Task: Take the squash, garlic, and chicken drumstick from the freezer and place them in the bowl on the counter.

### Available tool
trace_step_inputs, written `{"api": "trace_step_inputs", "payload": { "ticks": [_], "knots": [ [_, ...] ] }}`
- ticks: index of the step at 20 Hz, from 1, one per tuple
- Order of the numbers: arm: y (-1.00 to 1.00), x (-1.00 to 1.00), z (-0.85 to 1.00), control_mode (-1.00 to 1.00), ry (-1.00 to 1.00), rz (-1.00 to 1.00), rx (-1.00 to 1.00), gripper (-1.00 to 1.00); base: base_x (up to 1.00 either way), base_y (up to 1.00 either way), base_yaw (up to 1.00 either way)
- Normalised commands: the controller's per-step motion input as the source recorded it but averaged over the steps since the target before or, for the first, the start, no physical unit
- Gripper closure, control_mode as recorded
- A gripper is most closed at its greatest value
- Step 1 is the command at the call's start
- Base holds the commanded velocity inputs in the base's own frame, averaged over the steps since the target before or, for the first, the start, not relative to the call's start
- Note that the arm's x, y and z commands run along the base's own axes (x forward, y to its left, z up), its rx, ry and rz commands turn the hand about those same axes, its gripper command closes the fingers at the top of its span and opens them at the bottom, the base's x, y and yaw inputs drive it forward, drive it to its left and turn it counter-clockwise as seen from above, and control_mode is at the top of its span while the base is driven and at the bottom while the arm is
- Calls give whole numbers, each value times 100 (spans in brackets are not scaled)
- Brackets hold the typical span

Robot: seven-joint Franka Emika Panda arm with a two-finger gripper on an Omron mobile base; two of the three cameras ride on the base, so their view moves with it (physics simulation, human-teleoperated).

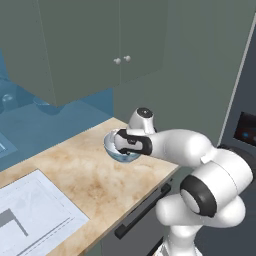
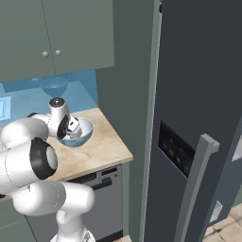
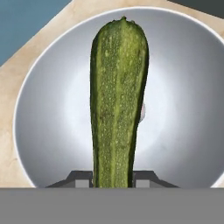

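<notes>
Left base view: white arm reaches to counter [image 1: 85,175], gripper [image 1: 121,144] over bowl [image 1: 116,153] at 12 o'clock of stone top. Right base view: freezer [image 2: 198,94] door looks open. Hand view: jaws clamped on squash [image 3: 118,100], hanging above bowl centre; pale speck, possibly garlic, at 3 o'clock behind it. Squash not yet released; drumstick unseen.

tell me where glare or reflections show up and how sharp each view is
Hand view: the dark green speckled squash is crisp, with a soft bright sheen inside the round white bowl. Right base view: a faint blue bowl reflection on the glossy blue wall. Left base view: slightly soft, with similar faint wall reflections.
</notes>
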Motion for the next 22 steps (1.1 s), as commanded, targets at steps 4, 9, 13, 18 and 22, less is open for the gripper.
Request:
{"api": "trace_step_inputs", "payload": {
  "ticks": [4, 9, 13, 18, 22],
  "knots": [
    [0, 13, 0, -100, 0, 0, 0, 100, 0, 0, 0],
    [0, 17, 0, -100, 0, 0, 0, 100, 0, 0, 0],
    [0, 24, 0, -100, 0, 0, 0, 100, 0, 0, 0],
    [0, 1, -8, -100, 0, 0, 0, 100, 0, 0, 0],
    [0, 3, -24, -100, 0, 0, 0, 100, 0, 0, 0]
  ]
}}
